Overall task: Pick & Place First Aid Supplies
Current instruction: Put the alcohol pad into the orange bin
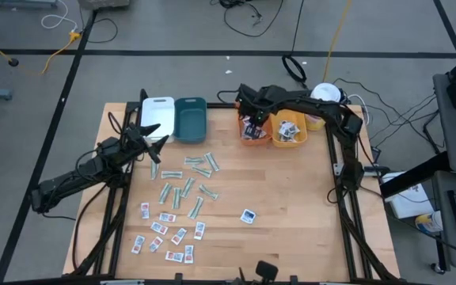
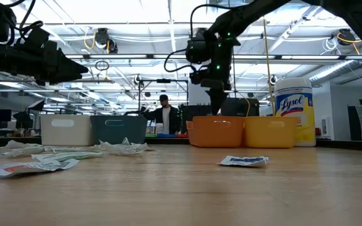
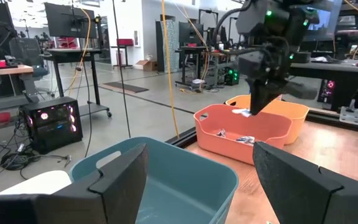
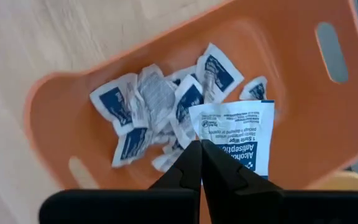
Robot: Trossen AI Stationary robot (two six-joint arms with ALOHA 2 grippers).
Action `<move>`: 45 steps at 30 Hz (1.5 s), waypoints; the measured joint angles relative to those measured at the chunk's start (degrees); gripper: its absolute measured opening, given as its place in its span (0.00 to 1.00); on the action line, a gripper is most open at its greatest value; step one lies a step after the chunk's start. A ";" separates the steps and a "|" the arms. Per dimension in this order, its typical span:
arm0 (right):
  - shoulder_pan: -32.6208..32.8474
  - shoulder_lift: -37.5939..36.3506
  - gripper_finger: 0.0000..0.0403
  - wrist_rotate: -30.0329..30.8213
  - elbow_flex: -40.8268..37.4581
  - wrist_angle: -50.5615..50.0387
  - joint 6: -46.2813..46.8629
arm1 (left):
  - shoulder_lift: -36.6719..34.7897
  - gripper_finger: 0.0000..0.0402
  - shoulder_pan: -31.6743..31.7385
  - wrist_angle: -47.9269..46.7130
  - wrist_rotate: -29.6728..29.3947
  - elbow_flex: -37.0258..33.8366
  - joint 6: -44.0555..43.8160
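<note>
bare tabletop [image 1: 291, 198] right of scattered packets [image 1: 182, 198], bins [image 1: 190, 119] lining the far edge

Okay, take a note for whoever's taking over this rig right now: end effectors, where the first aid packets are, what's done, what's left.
Right end effector: shut on a white antiseptic wipe packet, held over the orange bin.
Left end effector: open, empty, raised near the teal bin and white bin.
Done: several blue-print packets lie in the orange bin; some packets are in the yellow-orange bin.
Left: pale-green strips and red-print packets scattered on the table, plus one blue-print packet. The teal bin looks empty.
Next, probably: release the held packet into the orange bin.
</note>
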 joint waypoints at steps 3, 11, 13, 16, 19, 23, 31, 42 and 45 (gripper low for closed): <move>-0.10 1.74 0.00 0.02 0.01 2.51 -0.04 | 0.00 0.74 0.00 0.00 0.00 0.00 -0.01; -0.26 5.67 0.03 0.03 -0.02 5.44 -3.10 | 0.00 0.74 0.00 -0.01 0.00 0.00 0.01; -0.26 5.72 0.08 -0.88 -0.02 5.01 -2.61 | -0.01 0.74 -0.01 0.00 0.00 0.00 0.00; -0.37 5.64 0.20 -4.29 -0.02 4.82 -1.92 | -0.02 0.74 0.00 0.00 0.00 0.00 0.01; -0.30 5.26 0.34 -1.46 -0.04 4.45 1.11 | -0.02 0.74 0.00 0.00 0.00 0.00 0.01; -0.28 2.58 0.49 1.46 -0.02 2.71 3.91 | -0.01 0.74 0.00 0.00 0.00 0.00 -0.01; 2.51 -2.20 0.57 1.48 -0.02 -2.90 18.87 | 0.00 0.74 0.00 0.00 0.00 0.00 -0.01; 10.22 -5.30 0.55 1.66 -0.02 -9.81 33.61 | -0.01 0.74 0.00 0.00 0.00 0.00 0.00; 14.34 -5.12 0.55 1.51 -0.02 -10.53 35.43 | 0.00 0.74 0.00 0.00 0.00 0.00 -0.01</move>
